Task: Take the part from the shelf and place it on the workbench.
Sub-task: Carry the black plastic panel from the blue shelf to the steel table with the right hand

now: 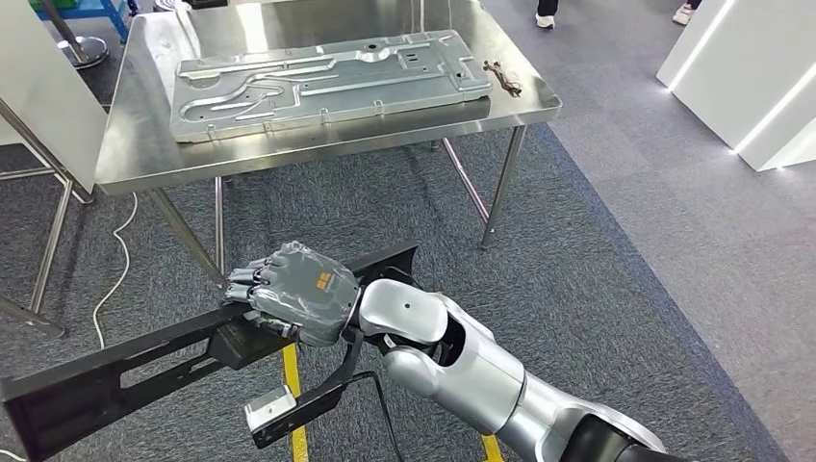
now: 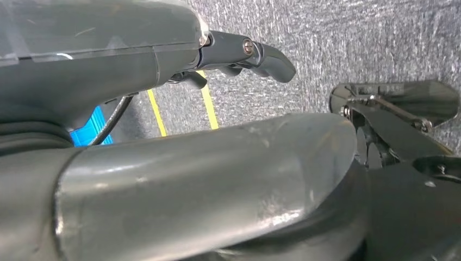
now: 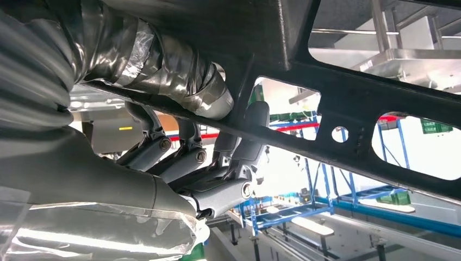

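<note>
No readable text, brand, number or sign is showing in any of the three views. One mark is a small orange patch sitting on the back of the right hand in the head view, and it is appearing too small and blurred to tell whether it holds letters or only a logo. In the right wrist view a yellow label is hanging on a grey panel, its print unreadable.

Your right hand grips the long part low in front | counter stands beyond | panel lies on counter
</note>
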Motion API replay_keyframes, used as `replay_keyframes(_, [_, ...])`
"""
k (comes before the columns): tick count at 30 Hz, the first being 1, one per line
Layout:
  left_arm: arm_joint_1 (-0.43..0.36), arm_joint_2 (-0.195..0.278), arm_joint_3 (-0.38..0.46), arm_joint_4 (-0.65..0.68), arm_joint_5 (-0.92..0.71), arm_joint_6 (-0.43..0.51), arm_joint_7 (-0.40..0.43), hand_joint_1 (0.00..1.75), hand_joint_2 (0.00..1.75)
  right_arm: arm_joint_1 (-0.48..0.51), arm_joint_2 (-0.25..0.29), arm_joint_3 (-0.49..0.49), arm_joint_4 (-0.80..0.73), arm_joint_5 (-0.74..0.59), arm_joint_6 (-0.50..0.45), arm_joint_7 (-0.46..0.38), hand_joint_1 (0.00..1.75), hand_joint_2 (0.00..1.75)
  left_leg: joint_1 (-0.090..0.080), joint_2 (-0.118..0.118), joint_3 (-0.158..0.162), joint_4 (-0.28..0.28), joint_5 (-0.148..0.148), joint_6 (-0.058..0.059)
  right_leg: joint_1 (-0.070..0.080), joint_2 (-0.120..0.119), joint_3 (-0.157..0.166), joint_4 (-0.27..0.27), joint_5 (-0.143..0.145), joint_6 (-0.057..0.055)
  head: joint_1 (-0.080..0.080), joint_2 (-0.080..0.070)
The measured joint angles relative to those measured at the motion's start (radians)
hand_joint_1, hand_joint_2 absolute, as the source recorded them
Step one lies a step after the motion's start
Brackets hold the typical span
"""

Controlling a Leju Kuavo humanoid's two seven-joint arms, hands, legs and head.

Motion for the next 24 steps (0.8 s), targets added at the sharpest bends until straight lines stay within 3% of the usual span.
replay_keyframes(2, [0.001,-0.003,0.001,0.0,-0.005,0.0,0.0,0.0,0.0,0.0,-0.005,-0.004,0.0,0.002,-0.001,0.001,1.75,1.75,-0.005,-0.001,0.016,0.001,-0.014,-0.003,0.007,0.0,0.049,-0.128,0.075,-0.015,0.0,0.0])
replay_keyframes(3, [0.001,-0.005,0.001,-0.003,-0.008,-0.002,0.0,0.0,0.0,0.001,-0.008,-0.008,0.0,0.002,-0.001,0.002,1.75,1.75,-0.006,-0.001,0.019,0.001,-0.019,-0.007,0.01,-0.001,0.065,-0.17,0.089,-0.02,0.0,0.0])
replay_keyframes(5, [0.001,-0.011,0.001,-0.013,-0.016,-0.008,0.002,0.0,0.0,0.001,-0.017,-0.02,0.0,0.003,-0.002,0.002,1.75,1.75,-0.005,0.0,0.02,-0.002,-0.025,-0.017,0.015,0.0,0.073,-0.195,0.084,-0.024,0.001,0.0])
replay_keyframes(8, [0.003,-0.016,0.002,-0.034,-0.025,-0.022,0.008,0.0,0.0,0.001,-0.03,-0.043,-0.002,0.004,-0.004,0.0,1.75,1.75,-0.006,0.002,0.021,0.015,-0.044,-0.033,0.003,0.002,0.097,-0.221,0.083,-0.03,0.001,0.0])
replay_keyframes(10, [0.005,-0.016,0.002,-0.043,-0.027,-0.024,0.009,0.0,0.0,-0.002,-0.036,-0.052,-0.003,0.005,-0.006,-0.002,1.75,1.75,0.001,0.003,-0.024,0.111,-0.086,-0.046,-0.004,0.0,0.117,-0.233,0.077,-0.034,0.0,0.0])
replay_keyframes(11, [0.005,-0.016,0.003,-0.046,-0.027,-0.024,0.009,0.0,0.0,-0.002,-0.038,-0.054,-0.003,0.005,-0.007,-0.003,1.75,1.75,0.006,0.003,-0.066,0.181,-0.11,-0.052,-0.004,0.0,0.124,-0.233,0.073,-0.035,0.0,0.0])
replay_keyframes(12, [0.006,-0.016,0.003,-0.049,-0.028,-0.025,0.01,0.0,0.0,-0.001,-0.041,-0.055,-0.003,0.005,-0.007,-0.004,1.75,1.75,0.012,0.003,-0.108,0.244,-0.123,-0.058,-0.005,0.0,0.13,-0.233,0.067,-0.035,0.0,0.0])
replay_keyframes(13, [0.007,-0.016,0.003,-0.052,-0.029,-0.026,0.01,0.0,0.0,0.0,-0.043,-0.056,-0.003,0.005,-0.007,-0.004,1.75,1.75,0.016,0.004,-0.136,0.275,-0.118,-0.063,-0.006,0.0,0.136,-0.233,0.061,-0.034,0.0,0.0])
replay_keyframes(14, [0.008,-0.016,0.004,-0.055,-0.029,-0.028,0.011,0.0,0.0,0.001,-0.045,-0.057,-0.002,0.005,-0.007,-0.005,1.75,1.75,0.02,0.004,-0.148,0.269,-0.092,-0.066,-0.007,0.001,0.144,-0.233,0.054,-0.031,0.0,0.0])
replay_keyframes(15, [0.009,-0.016,0.005,-0.058,-0.029,-0.03,0.011,0.0,0.0,0.002,-0.047,-0.058,-0.002,0.005,-0.007,-0.005,1.75,1.75,0.023,0.004,-0.139,0.226,-0.05,-0.069,-0.009,0.002,0.154,-0.233,0.047,-0.028,0.0,0.0])
replay_keyframes(16, [0.01,-0.015,0.007,-0.06,-0.028,-0.032,0.012,0.0,0.0,0.001,-0.048,-0.06,-0.002,0.004,-0.007,-0.006,1.75,1.75,0.025,0.005,-0.116,0.155,0.001,-0.07,-0.011,0.003,0.165,-0.232,0.039,-0.024,0.0,0.0])
replay_keyframes(18, [0.011,-0.016,0.014,-0.066,-0.024,-0.036,0.017,0.0,0.0,-0.001,-0.05,-0.066,-0.003,0.002,-0.005,-0.008,1.75,1.75,0.022,0.005,-0.069,0.041,0.056,-0.068,-0.011,0.004,0.179,-0.23,0.023,-0.011,0.0,0.0])
replay_keyframes(19, [0.011,-0.018,0.018,-0.071,-0.021,-0.038,0.021,0.0,0.0,-0.003,-0.051,-0.069,-0.003,-0.001,-0.004,-0.011,1.75,1.75,0.02,0.005,-0.057,0.012,0.062,-0.064,-0.009,0.005,0.182,-0.23,0.018,-0.004,0.0,0.0])
replay_keyframes(22, [0.012,-0.026,0.031,-0.098,-0.015,-0.049,0.036,0.0,0.0,-0.009,-0.049,-0.074,-0.004,-0.005,0.005,-0.019,1.75,1.75,0.017,0.003,-0.049,0.002,0.049,-0.043,-0.01,0.004,0.188,-0.235,0.008,0.012,0.0,0.0])
replay_keyframes(24, [0.016,-0.031,0.043,-0.119,-0.009,-0.058,0.044,0.0,0.0,-0.013,-0.038,-0.074,-0.004,0.0,0.014,-0.018,1.75,1.75,0.019,0.003,-0.038,-0.006,0.045,-0.029,-0.013,0.003,0.175,-0.197,-0.015,0.019,0.0,0.0])
